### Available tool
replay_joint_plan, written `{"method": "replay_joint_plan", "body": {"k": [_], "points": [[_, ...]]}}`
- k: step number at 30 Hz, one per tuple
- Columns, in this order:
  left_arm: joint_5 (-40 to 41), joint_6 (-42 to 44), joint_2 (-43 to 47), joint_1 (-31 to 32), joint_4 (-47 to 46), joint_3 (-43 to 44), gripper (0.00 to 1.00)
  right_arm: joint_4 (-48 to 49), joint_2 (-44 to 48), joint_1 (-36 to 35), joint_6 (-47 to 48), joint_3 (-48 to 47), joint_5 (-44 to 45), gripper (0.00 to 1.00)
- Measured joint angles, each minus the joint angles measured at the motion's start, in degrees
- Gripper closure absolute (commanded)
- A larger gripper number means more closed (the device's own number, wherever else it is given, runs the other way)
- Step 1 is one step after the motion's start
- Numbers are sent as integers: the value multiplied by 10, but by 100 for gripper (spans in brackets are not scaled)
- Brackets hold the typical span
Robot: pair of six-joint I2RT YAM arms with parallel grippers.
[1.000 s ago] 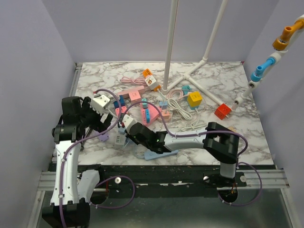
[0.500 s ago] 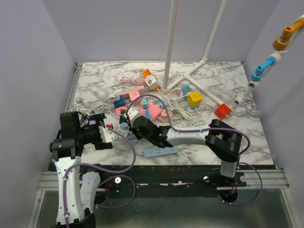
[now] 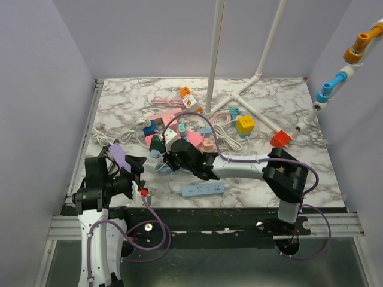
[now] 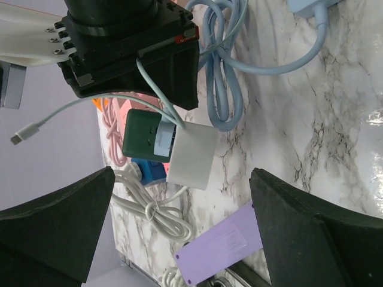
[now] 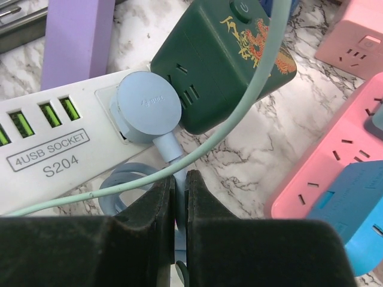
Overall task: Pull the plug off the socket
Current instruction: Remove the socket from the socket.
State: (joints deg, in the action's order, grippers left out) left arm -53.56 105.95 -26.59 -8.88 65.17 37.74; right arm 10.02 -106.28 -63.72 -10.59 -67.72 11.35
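Observation:
A round light-blue plug [image 5: 148, 107] sits in the white USB socket block [image 5: 51, 146]. My right gripper [image 5: 179, 179] is shut on the plug's light-blue cable just below the plug. In the top view that gripper [image 3: 169, 156] lies among the socket pile. A dark green socket cube [image 5: 227, 54] touches the white socket. My left gripper [image 4: 182, 191] stands wide open and holds nothing. It faces the white socket [image 4: 192, 156] from the near left [image 3: 139, 176].
A purple strip [image 3: 118, 156] lies by my left gripper. A coiled white cable [image 4: 155, 209] and a coil of blue cable [image 4: 218, 78] lie nearby. Pink sockets [image 5: 335, 161], a light-blue power strip [image 3: 203, 190] and white poles [image 3: 212, 60] stand farther off.
My left arm has pulled back towards the near edge, still open. My right gripper has moved a little farther back, still shut on the cable. The light-blue power strip has shifted slightly.

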Motion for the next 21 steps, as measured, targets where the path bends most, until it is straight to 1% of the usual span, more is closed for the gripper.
{"method": "replay_joint_plan", "body": {"k": [6,8,11,14,18,21], "points": [[-7,31,-66,0,-25,1,6,0,0,0,-4,0,-14,99],[-10,35,-83,4,-31,1,8,1,0,0,-6,0,-16,99],[-13,38,-106,11,-40,1,14,1,0,0,-9,0,-17,99],[-18,31,-118,18,-72,-3,20,2,0,0,-12,0,-18,99],[-21,17,-128,36,-112,-13,32,2,0,1,-15,0,-21,99],[-19,14,-145,54,-119,-12,35,2,0,1,-17,0,-23,99]]}}
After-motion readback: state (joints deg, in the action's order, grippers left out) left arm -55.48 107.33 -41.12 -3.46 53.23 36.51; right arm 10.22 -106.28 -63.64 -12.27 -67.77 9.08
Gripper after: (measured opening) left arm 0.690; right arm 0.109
